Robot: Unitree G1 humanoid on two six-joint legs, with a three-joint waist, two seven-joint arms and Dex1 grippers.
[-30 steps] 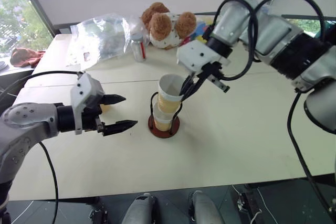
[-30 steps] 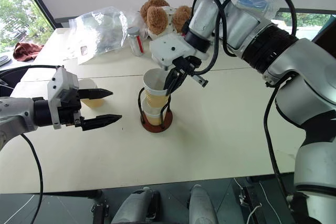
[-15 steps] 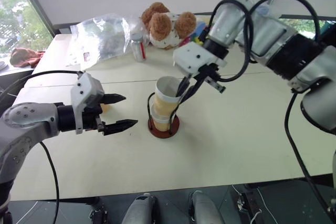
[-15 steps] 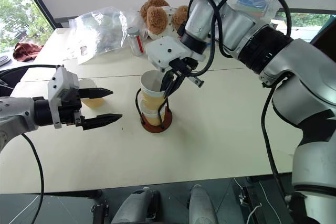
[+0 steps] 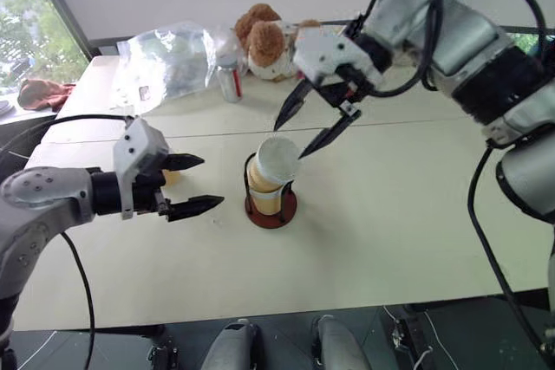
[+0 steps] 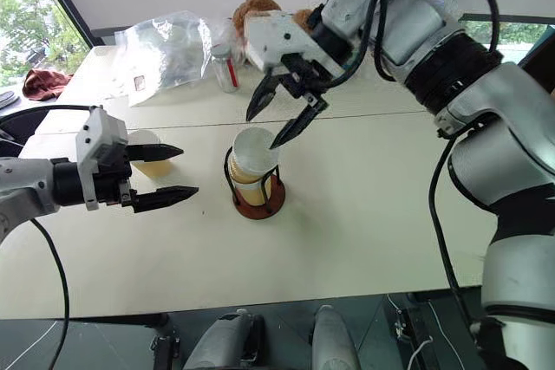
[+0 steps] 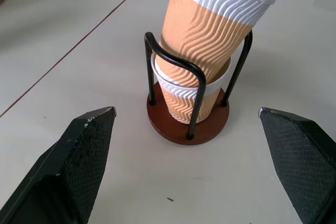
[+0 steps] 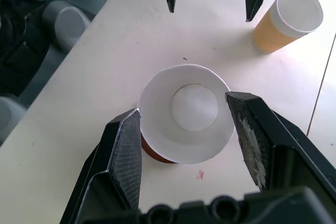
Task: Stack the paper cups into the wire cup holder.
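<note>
- Two paper cups [image 5: 270, 171] sit nested in the wire cup holder [image 5: 270, 205], top one tilted.
- Right gripper [image 5: 301, 133] hovers above, fingers spread, empty.
- Left gripper [image 5: 196, 184] fingers released wide, empty too.

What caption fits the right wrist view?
Open right pincer above two paper cups nested in the wire cup holder.

lower cup [image 7: 191, 100] half hidden by upper cup [image 7: 210, 24]
</note>
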